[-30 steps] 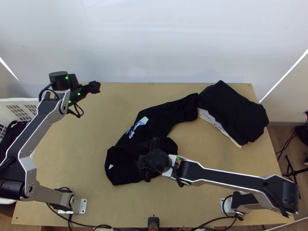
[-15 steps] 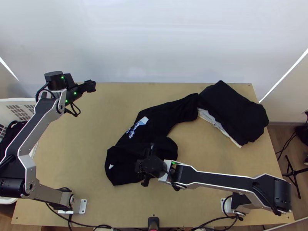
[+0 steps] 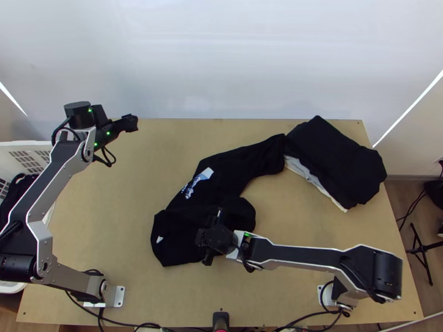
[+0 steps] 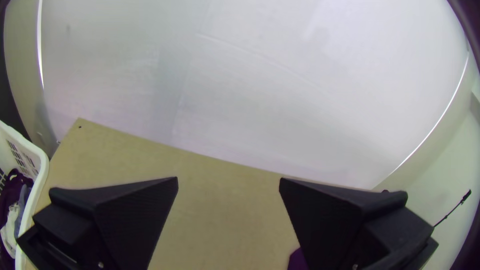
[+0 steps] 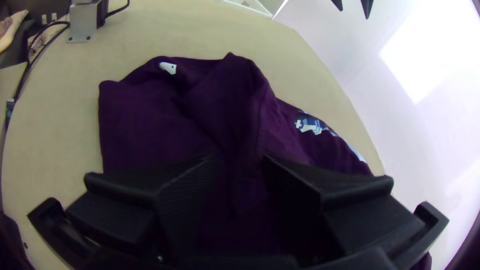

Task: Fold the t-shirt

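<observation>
One light wooden table [image 3: 111, 193] is carrying one black t-shirt [image 3: 183, 229], lying bunched from the middle toward the near edge and showing one blue-and-white print [image 3: 196, 182] and one white tag [image 3: 160, 239], lettering illegible. Its far end is meeting one folded pile [image 3: 338, 160] toward the far right corner. One white basket [image 3: 25, 145] is standing at the left edge. The left gripper is gaping wide, gripping nothing, near the far left corner, the right gripper [image 3: 209, 238] is half open over the shirt's near part.
</observation>
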Available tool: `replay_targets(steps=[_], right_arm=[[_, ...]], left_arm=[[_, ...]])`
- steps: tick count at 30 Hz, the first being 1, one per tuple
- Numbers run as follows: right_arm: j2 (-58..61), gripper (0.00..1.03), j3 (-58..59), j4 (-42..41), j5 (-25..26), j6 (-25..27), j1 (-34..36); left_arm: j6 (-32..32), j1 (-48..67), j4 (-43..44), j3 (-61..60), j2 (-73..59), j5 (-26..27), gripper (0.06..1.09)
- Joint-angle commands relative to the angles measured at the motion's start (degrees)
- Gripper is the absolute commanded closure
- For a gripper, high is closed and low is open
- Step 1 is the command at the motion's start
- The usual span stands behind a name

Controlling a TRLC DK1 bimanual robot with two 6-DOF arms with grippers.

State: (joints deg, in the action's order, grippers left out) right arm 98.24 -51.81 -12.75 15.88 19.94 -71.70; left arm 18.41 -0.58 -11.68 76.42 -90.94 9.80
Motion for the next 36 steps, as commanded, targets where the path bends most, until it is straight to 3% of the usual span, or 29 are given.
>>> replay_targets(steps=[1,8,12,14,15,17,20,21,22,29,36], right_arm=[[3.37,0.66,0.13,-4.74,0.12,-0.43,1.04],[2.75,0.66,1.10,-5.26,0.73,-1.05,2.44],[3.45,0.40,1.10,-6.14,1.26,-1.58,4.03],[3.45,0.39,1.36,-6.14,1.35,-1.93,4.47],[3.54,0.46,1.36,-6.23,1.35,-1.93,4.47],[3.19,0.74,1.45,-7.11,1.35,-1.93,4.47],[2.84,0.75,0.66,-7.90,1.61,-2.19,4.47],[2.57,0.96,-0.22,-7.64,1.79,-2.37,4.20],[2.31,0.99,-1.10,-7.02,2.31,-2.45,4.03],[-2.08,1.00,-4.17,-3.24,4.16,-7.99,5.26],[-5.60,1.00,-14.02,5.63,4.69,-15.90,10.35]], left_arm=[[-0.57,0.32,-0.09,0.83,-0.56,-0.05,0.10],[-0.57,0.23,-0.27,0.83,-1.00,0.04,0.10],[-0.57,0.32,-0.27,0.57,-1.00,0.04,0.10],[-0.57,0.32,-0.45,0.39,-1.00,0.04,0.10],[-0.57,0.23,-0.53,0.39,-1.00,0.04,0.10],[-0.75,0.23,-0.62,0.22,-1.00,-0.05,0.10],[-0.84,0.23,-0.71,0.39,-1.00,0.04,0.10],[-0.92,0.23,-0.80,0.66,-1.00,0.04,0.10],[-1.01,0.32,-0.80,0.92,-1.00,0.04,0.10],[-0.84,0.93,-1.41,2.50,-1.17,0.04,0.10],[-0.40,1.19,-1.94,3.03,-0.56,0.04,0.10]])
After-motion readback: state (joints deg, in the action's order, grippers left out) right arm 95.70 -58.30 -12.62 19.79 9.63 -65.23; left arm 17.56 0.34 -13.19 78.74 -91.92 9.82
